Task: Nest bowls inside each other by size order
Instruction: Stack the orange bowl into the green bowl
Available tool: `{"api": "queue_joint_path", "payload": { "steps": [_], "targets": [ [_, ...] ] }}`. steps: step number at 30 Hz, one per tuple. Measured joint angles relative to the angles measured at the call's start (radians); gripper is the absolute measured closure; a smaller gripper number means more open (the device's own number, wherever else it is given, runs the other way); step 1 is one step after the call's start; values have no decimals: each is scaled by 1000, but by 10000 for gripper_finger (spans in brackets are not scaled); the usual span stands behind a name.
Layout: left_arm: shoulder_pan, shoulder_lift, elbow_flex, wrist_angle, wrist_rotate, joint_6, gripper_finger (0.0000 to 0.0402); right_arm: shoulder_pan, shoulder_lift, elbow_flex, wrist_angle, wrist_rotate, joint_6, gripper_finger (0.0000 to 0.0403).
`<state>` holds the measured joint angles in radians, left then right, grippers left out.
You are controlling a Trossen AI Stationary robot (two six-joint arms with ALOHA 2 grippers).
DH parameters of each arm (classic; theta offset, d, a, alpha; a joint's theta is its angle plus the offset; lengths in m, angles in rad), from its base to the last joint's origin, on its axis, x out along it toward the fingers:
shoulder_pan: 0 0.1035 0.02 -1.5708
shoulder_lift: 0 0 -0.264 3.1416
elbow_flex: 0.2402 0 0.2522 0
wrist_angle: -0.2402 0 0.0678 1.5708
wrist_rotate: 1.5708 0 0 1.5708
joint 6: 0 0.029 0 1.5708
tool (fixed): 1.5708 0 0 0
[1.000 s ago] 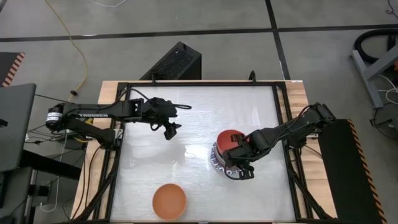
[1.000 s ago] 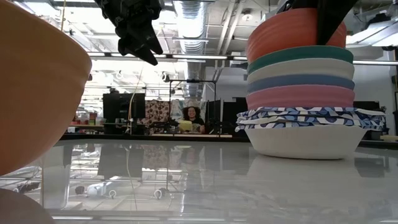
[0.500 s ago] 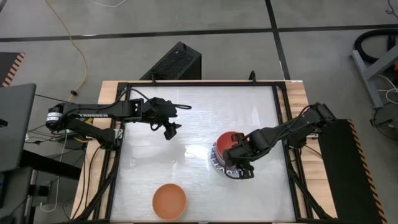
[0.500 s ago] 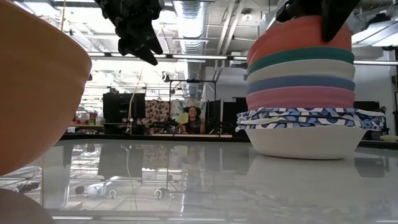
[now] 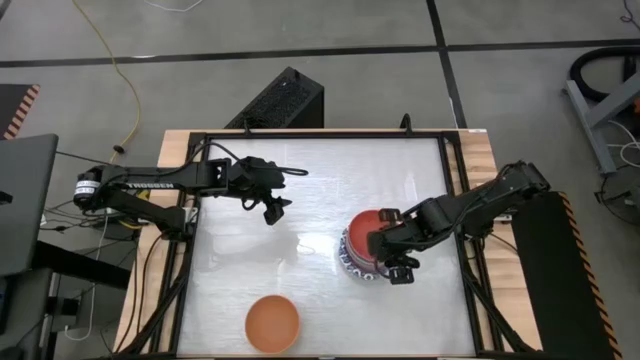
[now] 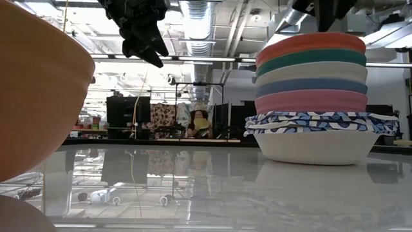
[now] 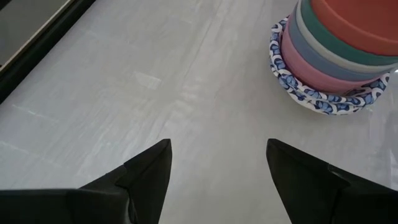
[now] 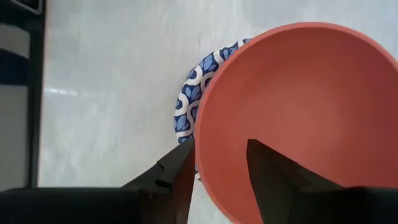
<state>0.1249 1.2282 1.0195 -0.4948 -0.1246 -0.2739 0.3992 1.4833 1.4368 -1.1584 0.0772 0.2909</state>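
Stack: red bowl [image 5: 368,222] tops teal, cream, blue, pink and patterned bowls [image 6: 318,122], at 4 o'clock of worktop [image 5: 310,190] centre; widest lowest, so each seats.
Right hand [image 5: 392,262]: fingers apart just above the red rim, gripping nothing, judged to have just released.
Orange bowl [image 5: 272,323]: alone at 6 o'clock, not nested.
Left hand [image 5: 272,207]: open, empty, raised at 10 o'clock.
Views: low shows layer order; high shows the red top and patterned rim.

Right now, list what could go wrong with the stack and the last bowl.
The right gripper is just above the red bowl's rim, so pulling away sideways could drag it off the tall stack. The orange bowl sits far off near the table's front edge, so a clumsy grasp might push it off.
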Motion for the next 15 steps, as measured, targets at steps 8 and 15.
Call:
{"api": "queue_joint_path", "payload": {
  "steps": [8,15],
  "targets": [
    [0,0,0,0,-1,-1,150,15,-54,0,4,-3,77,328],
    [0,0,0,2,-18,-2,150,47,-11,0,13,-15,79,386]
  ]
}}
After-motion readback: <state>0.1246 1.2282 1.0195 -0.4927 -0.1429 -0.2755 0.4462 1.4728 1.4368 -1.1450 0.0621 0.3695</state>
